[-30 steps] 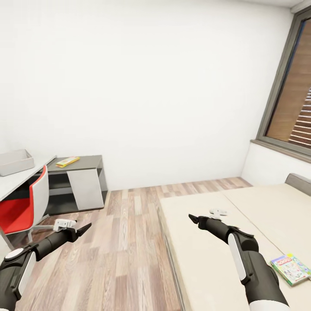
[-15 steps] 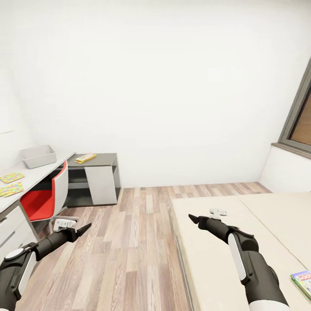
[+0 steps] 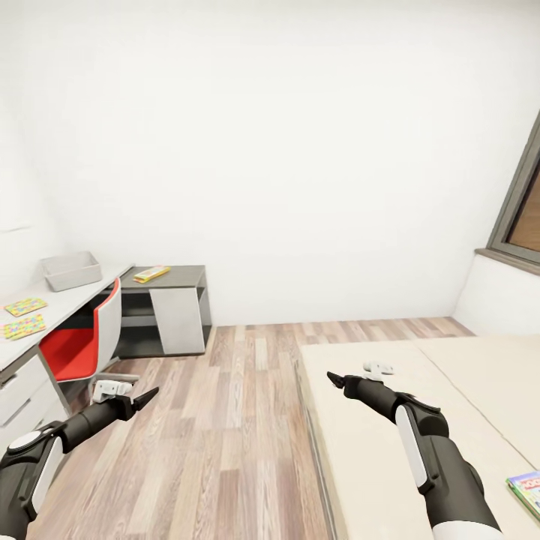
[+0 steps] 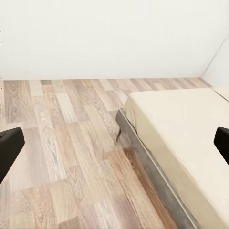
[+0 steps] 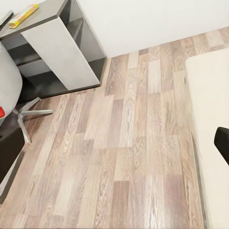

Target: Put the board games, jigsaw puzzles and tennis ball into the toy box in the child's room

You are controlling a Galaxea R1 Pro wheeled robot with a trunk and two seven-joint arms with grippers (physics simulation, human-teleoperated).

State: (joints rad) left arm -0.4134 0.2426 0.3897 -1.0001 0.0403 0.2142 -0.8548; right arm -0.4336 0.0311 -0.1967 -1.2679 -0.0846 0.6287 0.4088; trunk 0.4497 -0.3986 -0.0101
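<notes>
The light grey toy box (image 3: 71,270) stands on the long table (image 3: 82,294) at the left. Two bright jigsaw puzzles (image 3: 25,306) (image 3: 22,327) lie flat nearer along the tabletop. A yellow-red board game (image 3: 151,274) (image 5: 23,15) rests on the table's lower dark grey wing. On the beige bed (image 3: 360,450), a corner of a white-green board game (image 3: 527,489) pokes in at the right edge. My left gripper (image 3: 139,400) (image 4: 114,148) hangs open over the floor. My right gripper (image 3: 337,380) (image 5: 114,148) is open above the bed's near edge. The tennis ball is out of view.
A red and white swivel chair (image 3: 79,349) is tucked at the table, its star base on the wood floor (image 3: 225,435). White drawers (image 3: 19,390) front the table at the near left. A window (image 3: 521,217) is at the far right. Open floor runs between table and bed.
The whole picture has swung: the camera turned left, so the puzzles came into view and the bed's game slid to the right edge. Both arms hold the same pose.
</notes>
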